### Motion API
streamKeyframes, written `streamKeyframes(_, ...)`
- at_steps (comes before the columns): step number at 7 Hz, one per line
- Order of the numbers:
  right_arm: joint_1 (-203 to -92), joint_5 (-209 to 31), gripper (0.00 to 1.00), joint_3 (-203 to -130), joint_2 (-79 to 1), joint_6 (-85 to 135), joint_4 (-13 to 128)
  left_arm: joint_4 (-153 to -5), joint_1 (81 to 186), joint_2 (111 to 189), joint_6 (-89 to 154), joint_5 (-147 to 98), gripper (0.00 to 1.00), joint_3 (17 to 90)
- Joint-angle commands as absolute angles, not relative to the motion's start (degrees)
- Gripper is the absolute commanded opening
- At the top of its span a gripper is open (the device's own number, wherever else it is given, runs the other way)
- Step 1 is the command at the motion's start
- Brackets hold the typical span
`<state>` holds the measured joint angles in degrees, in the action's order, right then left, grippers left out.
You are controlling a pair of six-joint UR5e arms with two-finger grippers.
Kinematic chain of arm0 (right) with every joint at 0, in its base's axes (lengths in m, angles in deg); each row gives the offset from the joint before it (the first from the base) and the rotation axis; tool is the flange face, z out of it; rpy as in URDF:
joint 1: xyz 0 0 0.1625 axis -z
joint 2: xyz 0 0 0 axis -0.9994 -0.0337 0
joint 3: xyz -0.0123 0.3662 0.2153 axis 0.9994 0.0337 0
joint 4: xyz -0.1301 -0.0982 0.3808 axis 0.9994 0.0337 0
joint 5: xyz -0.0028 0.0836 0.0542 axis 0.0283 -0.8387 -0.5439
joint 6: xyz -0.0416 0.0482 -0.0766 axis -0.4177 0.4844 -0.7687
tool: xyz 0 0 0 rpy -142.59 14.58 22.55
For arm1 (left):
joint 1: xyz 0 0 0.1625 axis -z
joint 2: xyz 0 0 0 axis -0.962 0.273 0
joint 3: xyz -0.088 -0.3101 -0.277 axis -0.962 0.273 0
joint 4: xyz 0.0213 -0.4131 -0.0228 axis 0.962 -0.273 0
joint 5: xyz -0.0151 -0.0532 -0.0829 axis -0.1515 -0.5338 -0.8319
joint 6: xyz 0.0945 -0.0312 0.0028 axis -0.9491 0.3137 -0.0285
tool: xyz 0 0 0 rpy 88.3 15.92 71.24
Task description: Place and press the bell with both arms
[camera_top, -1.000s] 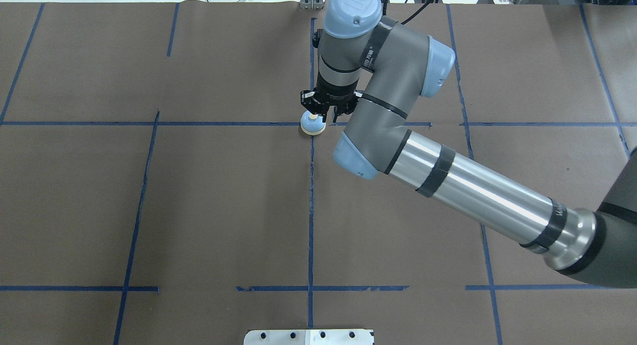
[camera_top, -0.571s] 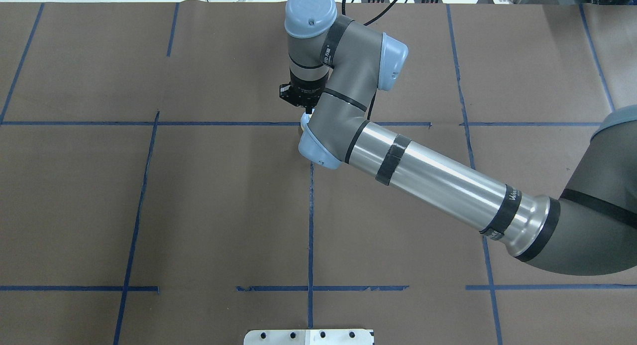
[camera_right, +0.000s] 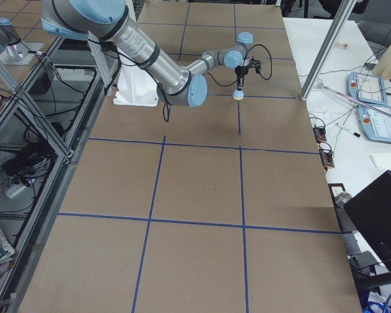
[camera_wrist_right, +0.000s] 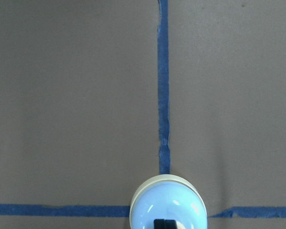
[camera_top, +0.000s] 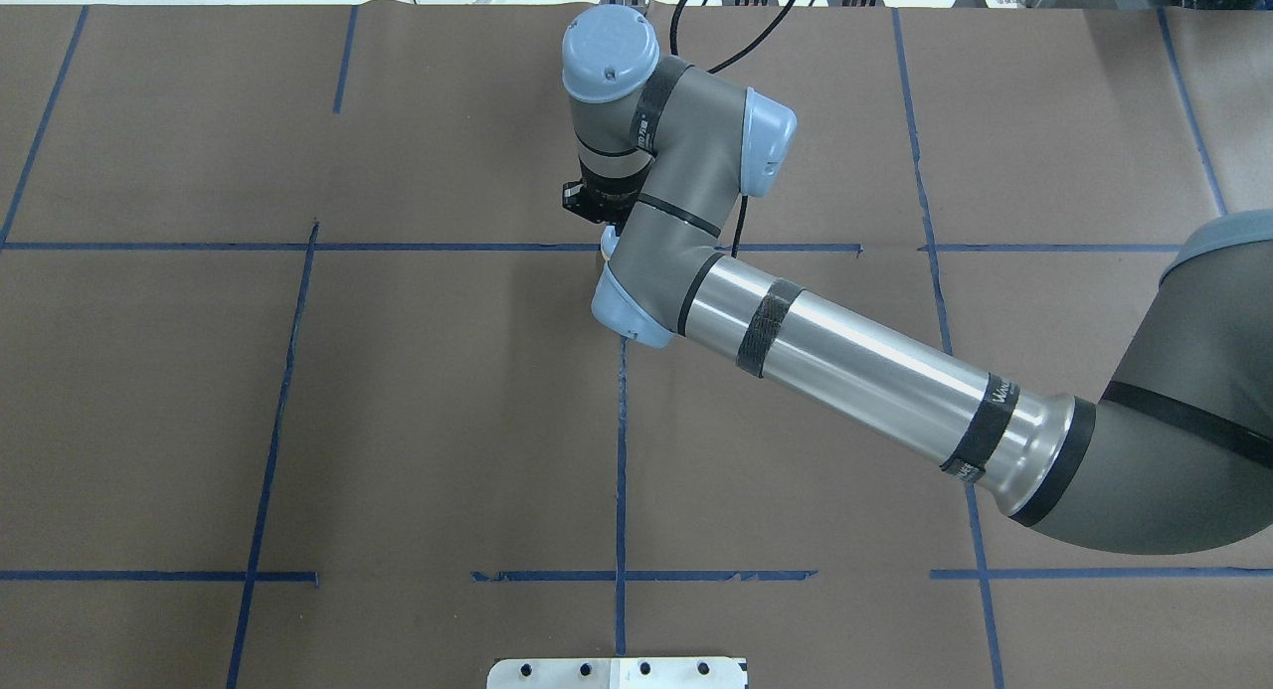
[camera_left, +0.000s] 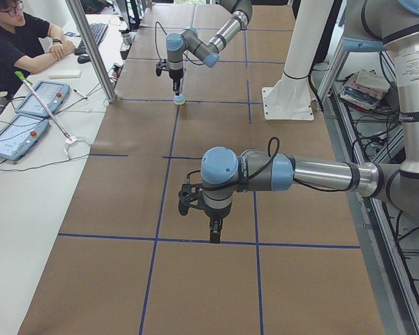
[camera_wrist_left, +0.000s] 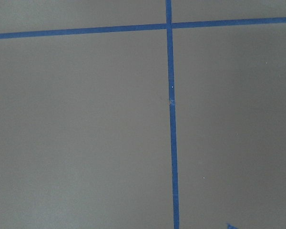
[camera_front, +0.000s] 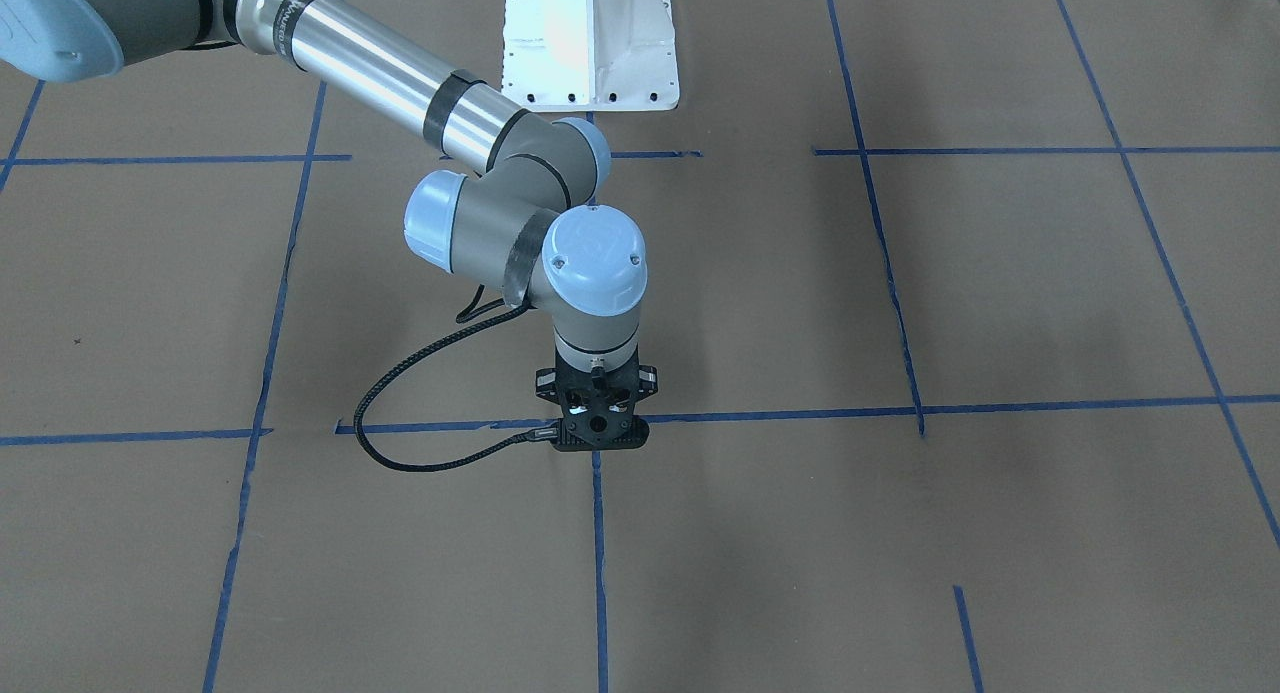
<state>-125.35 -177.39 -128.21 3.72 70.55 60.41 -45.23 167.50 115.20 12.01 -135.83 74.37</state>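
Observation:
The bell, a light-blue dome on a cream base ring, stands on a blue tape crossing; it also shows in the exterior left view and the exterior right view. My right gripper points straight down over it, fingers together, tips on the bell's top, hiding the button. In the front-facing view the right gripper covers the bell, and in the overhead view the right arm hides almost all of it. My left gripper shows only in the exterior left view, high over another tape crossing, far from the bell. I cannot tell its state.
The table is brown paper with a blue tape grid. The white pedestal base stands behind the bell. A black cable loops in the air beside the right gripper. An operator and tablets sit at a side table beyond a metal post.
My right arm has swung left and come down, bringing the gripper from beside the bell to right over it. The bell, plain in the overhead view before, is now hidden under the arm.

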Motion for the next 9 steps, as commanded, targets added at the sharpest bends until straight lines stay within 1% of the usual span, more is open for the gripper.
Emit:
streamKeyframes(1,-124.9,-176.4,0.0,-127.8,4.0,70.6,60.5,-45.2,167.5,115.2,12.0,-135.8,1.0,74.4)
streamKeyframes(3,-126.5,-178.3,0.0,-128.6,6.6,70.3,60.6,-45.2,167.5,115.2,12.0,-135.8,1.0,74.4)
streamKeyframes(4,-127.6,-180.8,0.04,-129.1,6.7,70.3,60.9,-45.2,167.5,115.2,12.0,-135.8,1.0,74.3)
streamKeyframes(5,-128.0,-181.1,0.36,-129.3,6.5,70.3,61.0,-45.2,167.5,115.2,12.1,-135.7,1.0,74.1)
streamKeyframes(6,-128.1,-181.2,0.98,-129.5,6.0,70.1,62.1,-45.1,167.4,115.1,12.2,-135.7,1.0,74.0)
streamKeyframes(7,-130.7,-183.4,0.99,-131.1,5.4,67.9,66.4,-45.1,167.2,115.2,12.3,-135.7,1.0,73.4)
streamKeyframes(8,-133.9,-187.7,0.99,-136.5,0.4,61.5,69.1,-45.2,167.2,115.2,14.3,-135.7,1.0,73.1)
streamKeyframes(9,-137.2,-189.6,0.99,-143.5,-8.1,56.1,69.2,-45.3,167.1,115.2,14.3,-135.7,1.0,73.1)
